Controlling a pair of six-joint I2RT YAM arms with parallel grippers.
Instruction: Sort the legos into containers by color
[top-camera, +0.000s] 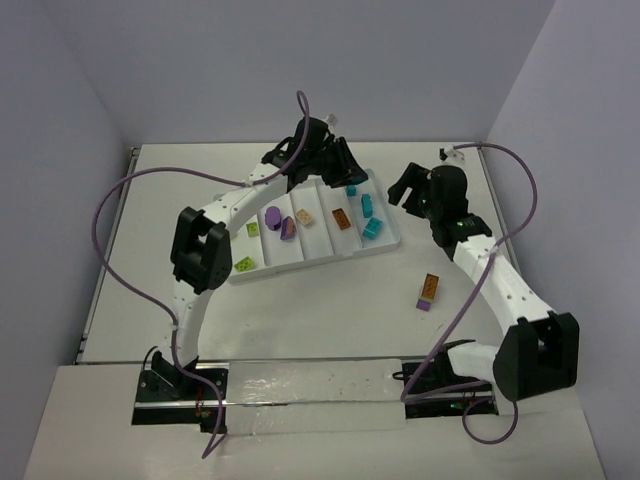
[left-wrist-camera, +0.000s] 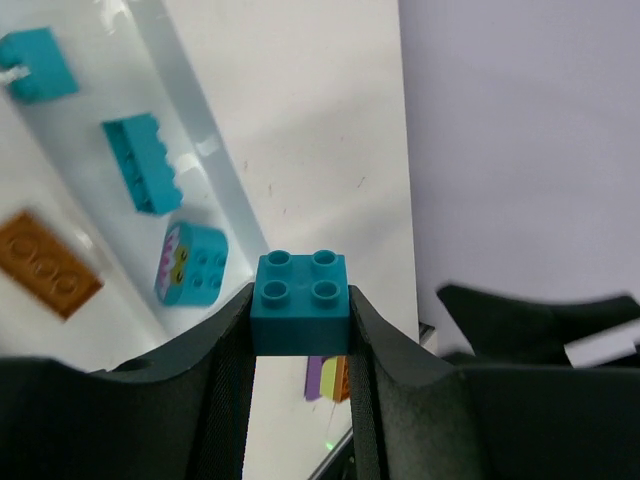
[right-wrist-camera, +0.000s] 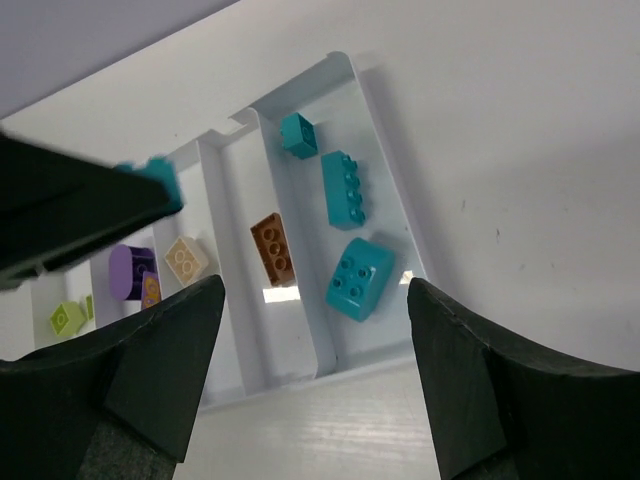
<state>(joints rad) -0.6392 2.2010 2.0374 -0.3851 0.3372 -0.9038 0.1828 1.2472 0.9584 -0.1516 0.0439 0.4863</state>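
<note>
My left gripper (left-wrist-camera: 300, 330) is shut on a teal 2x2 lego (left-wrist-camera: 300, 300) and hangs over the far right end of the white tray (top-camera: 320, 260). Its rightmost container holds three teal legos (right-wrist-camera: 297, 134) (right-wrist-camera: 344, 187) (right-wrist-camera: 359, 277). The one beside it holds an orange-brown lego (right-wrist-camera: 272, 248). Further left lie a tan lego (right-wrist-camera: 185, 258), purple legos (top-camera: 273, 218) and lime green legos (top-camera: 243, 265). My right gripper (right-wrist-camera: 315, 288) stands open and empty above the tray's right end (top-camera: 405, 187). A lego piece in orange-brown and purple (top-camera: 429, 291) lies on the table right of the tray.
In the top view the left arm (top-camera: 230, 205) arches over the tray's left side. The right arm (top-camera: 490, 275) stretches along the table's right side. Purple cables (top-camera: 120, 230) loop beside both arms. Walls close in the table at the back and both sides.
</note>
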